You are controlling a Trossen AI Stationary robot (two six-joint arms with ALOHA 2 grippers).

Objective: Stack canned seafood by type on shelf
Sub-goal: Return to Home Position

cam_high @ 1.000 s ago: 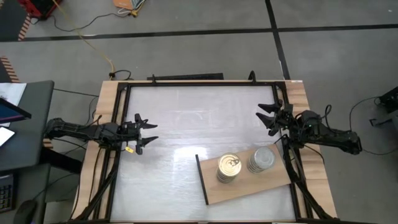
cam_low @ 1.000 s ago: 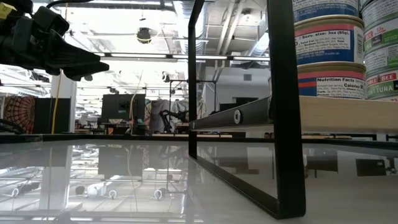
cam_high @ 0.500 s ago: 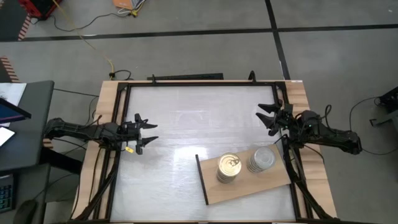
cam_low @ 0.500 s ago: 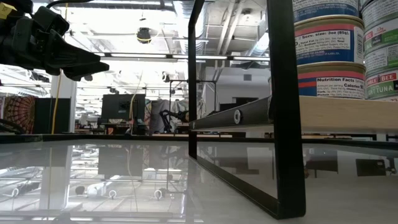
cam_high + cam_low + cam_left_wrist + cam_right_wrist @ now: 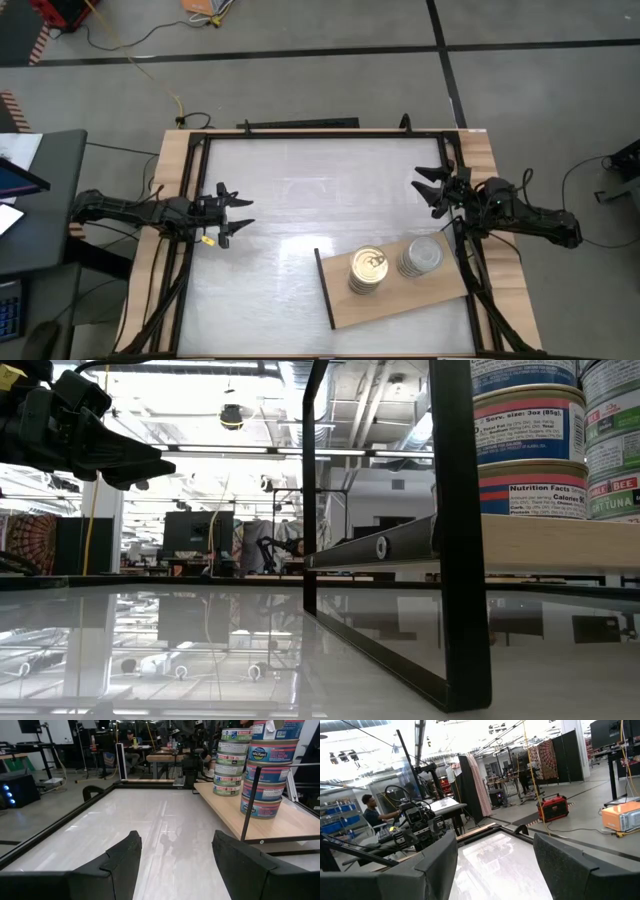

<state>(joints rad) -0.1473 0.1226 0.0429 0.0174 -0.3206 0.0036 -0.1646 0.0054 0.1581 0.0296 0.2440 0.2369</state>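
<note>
The gold-lidded stack (image 5: 368,267) and silver-lidded stack (image 5: 422,256) stand on the shelf (image 5: 400,297) at 5 o'clock, its long axis running 8-to-2. One label (image 5: 530,490) reads "Nutrition Facts". The left gripper (image 5: 236,212) at 9 and the right gripper (image 5: 428,190) at 3 both gape empty.

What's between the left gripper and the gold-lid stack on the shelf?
Between left gripper and gold-lid stack: only bare tabletop, then the dark end rail of the shelf; high view shows it.

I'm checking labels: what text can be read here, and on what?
"Nutrition Facts": lowest blue-and-red can, low view.
"size: 3oz (85g)": blue-and-red can above it.
"TUNA": green can beside them.
Labels on the stacked cans in the left wrist view: too blurred to read.
</note>
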